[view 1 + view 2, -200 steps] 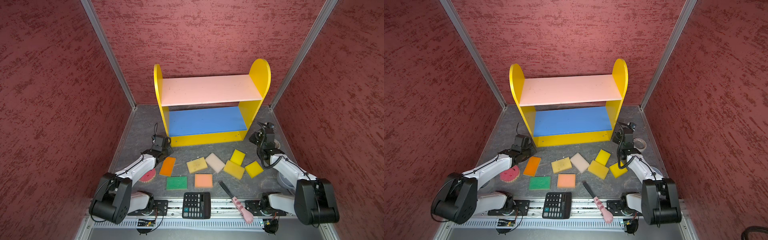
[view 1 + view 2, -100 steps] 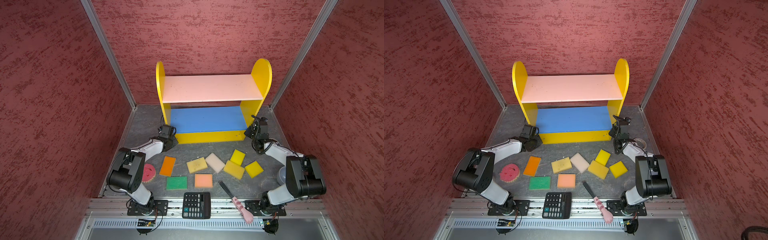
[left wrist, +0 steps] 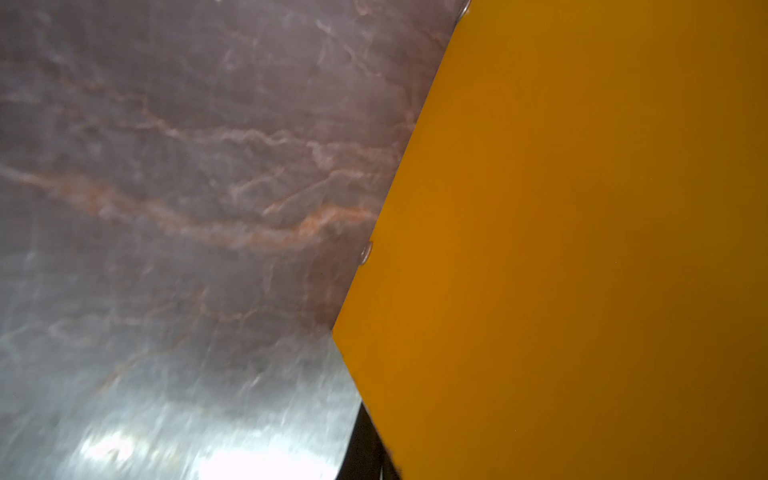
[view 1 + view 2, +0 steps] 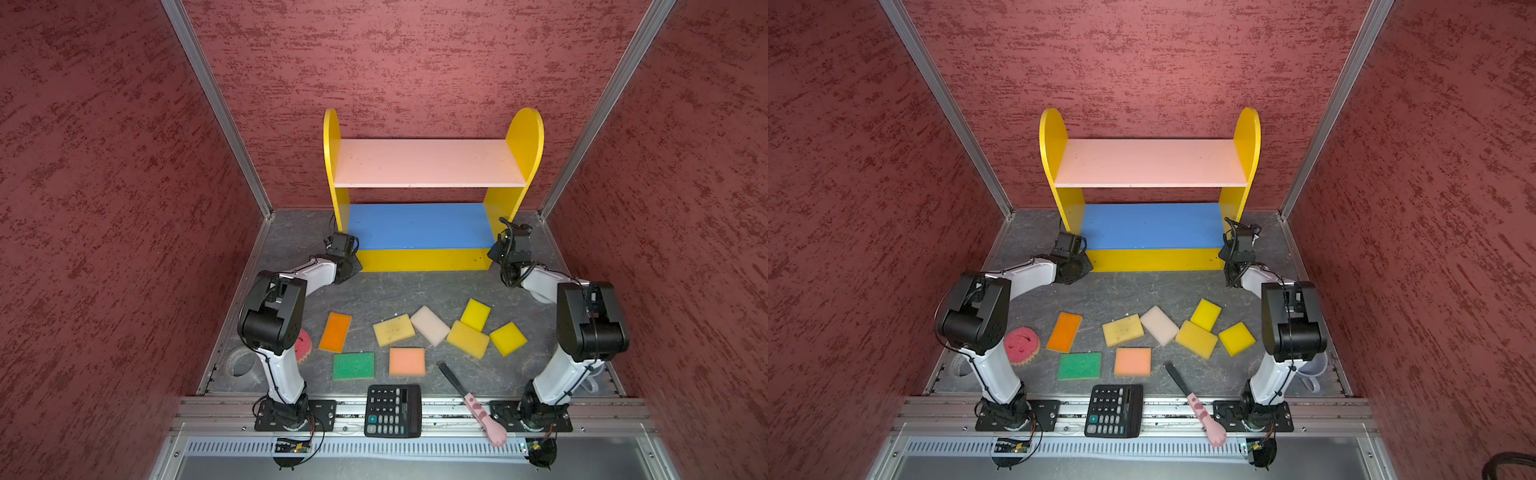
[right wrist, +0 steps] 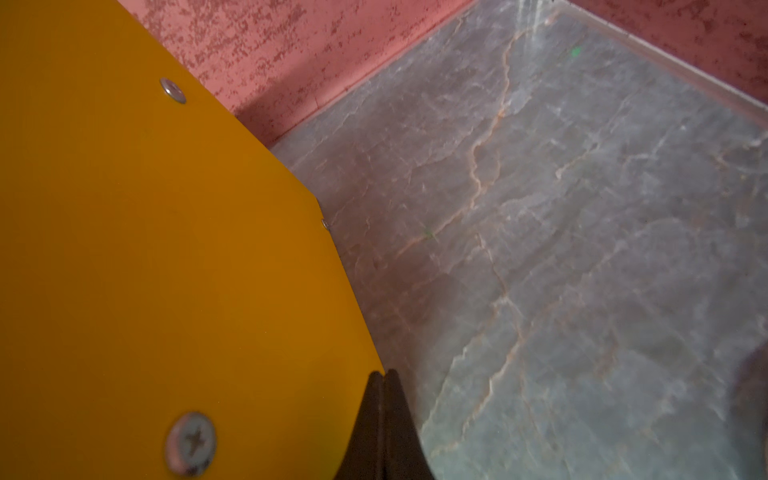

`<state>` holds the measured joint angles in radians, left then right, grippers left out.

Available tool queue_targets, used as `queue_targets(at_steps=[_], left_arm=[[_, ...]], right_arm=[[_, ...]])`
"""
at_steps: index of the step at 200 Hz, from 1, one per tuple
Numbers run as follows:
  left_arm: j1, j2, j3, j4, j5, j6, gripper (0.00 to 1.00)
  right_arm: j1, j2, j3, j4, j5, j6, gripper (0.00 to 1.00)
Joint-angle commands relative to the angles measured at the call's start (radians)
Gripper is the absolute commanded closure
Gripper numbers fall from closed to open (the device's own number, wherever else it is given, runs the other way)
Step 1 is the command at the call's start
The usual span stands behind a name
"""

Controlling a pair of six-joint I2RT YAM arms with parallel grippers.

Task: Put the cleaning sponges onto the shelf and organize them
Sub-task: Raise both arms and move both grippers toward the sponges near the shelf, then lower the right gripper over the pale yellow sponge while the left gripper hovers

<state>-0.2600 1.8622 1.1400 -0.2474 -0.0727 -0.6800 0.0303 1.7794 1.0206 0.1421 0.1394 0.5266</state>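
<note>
Grippers: the left gripper (image 4: 347, 266) and the right gripper (image 5: 380, 384) both have their jaws pressed together and carry nothing; the right wrist view shows the two black tips meeting, while the left one's tips are barely in frame.
Gripper placement: each sits low at a front bottom corner of the shelf (image 4: 424, 259), the left at its left side panel, the right at its right side panel; whether the tips actually touch the panels I cannot tell.
Step in hand: judged from that pose, the arms are squaring or nudging the shelf near the table's back edge, before any sponge is picked up.
Next move: it calls for the jaws to spread and an arm to come back toward the table's front half, above a sponge lying flat, for a top-down pinch across its short sides.
Shelf contents: the pink top board (image 4: 428, 164) and the blue board below it are bare.
Sponges: all nine lie on the table (image 4: 399, 291), well apart from the shelf; the orange sponge (image 4: 335, 332), green sponge (image 4: 353, 365) and peach sponge (image 4: 407, 361) are toward the front, the round pink sponge (image 4: 1021, 345) near the left edge.
Cluster: four yellow ones and a cream-white sponge (image 4: 430, 326) crowd together right of centre, some touching.
</note>
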Motion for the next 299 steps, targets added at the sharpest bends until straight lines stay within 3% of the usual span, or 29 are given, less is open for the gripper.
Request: queue_targets(at_steps=[1, 50, 108, 144, 152, 172, 215, 229, 238, 253, 260, 275, 299], left_arm=[[-0.019, 0.06, 0.058, 0.025, 0.018, 0.083, 1.0], [-0.012, 0.12, 0.135, -0.006, 0.05, 0.086, 1.0], [-0.024, 0.036, 0.05, 0.0, 0.062, 0.062, 1.0], [-0.051, -0.09, -0.044, -0.015, 0.03, 0.062, 1.0], [-0.056, -0.124, -0.071, -0.019, 0.023, 0.06, 1.0], [-0.065, -0.193, -0.124, -0.032, 0.02, 0.059, 1.0], [-0.064, -0.316, -0.23, -0.073, 0.031, 0.059, 1.0], [-0.062, -0.377, -0.276, -0.064, 0.029, 0.053, 0.91], [-0.06, -0.418, -0.305, -0.06, 0.027, 0.048, 0.82], [-0.052, -0.482, -0.342, -0.054, 0.029, 0.051, 0.52], [-0.043, -0.504, -0.352, -0.053, 0.037, 0.055, 0.43], [-0.01, -0.546, -0.363, -0.052, 0.075, 0.062, 0.3], [0.057, -0.589, -0.374, -0.043, 0.155, 0.047, 0.16]], right_arm=[[0.02, 0.04, 0.062, 0.044, -0.028, -0.006, 1.0], [0.02, 0.093, 0.102, 0.035, -0.027, -0.009, 1.0], [0.02, 0.039, 0.047, 0.034, -0.088, 0.024, 1.0], [0.028, -0.098, -0.074, 0.005, -0.16, 0.037, 1.0], [0.033, -0.14, -0.108, -0.007, -0.166, 0.031, 0.96], [0.057, -0.254, -0.195, -0.056, -0.149, 0.008, 0.89], [0.14, -0.535, -0.365, -0.169, -0.162, -0.078, 0.88], [0.201, -0.588, -0.387, -0.229, -0.148, -0.12, 0.89], [0.25, -0.611, -0.398, -0.254, -0.15, -0.142, 0.84], [0.347, -0.624, -0.405, -0.289, -0.132, -0.165, 0.67], [0.393, -0.619, -0.404, -0.299, -0.131, -0.18, 0.6], [0.48, -0.594, -0.402, -0.312, -0.116, -0.196, 0.48], [0.579, -0.534, -0.403, -0.295, -0.132, -0.19, 0.43]])
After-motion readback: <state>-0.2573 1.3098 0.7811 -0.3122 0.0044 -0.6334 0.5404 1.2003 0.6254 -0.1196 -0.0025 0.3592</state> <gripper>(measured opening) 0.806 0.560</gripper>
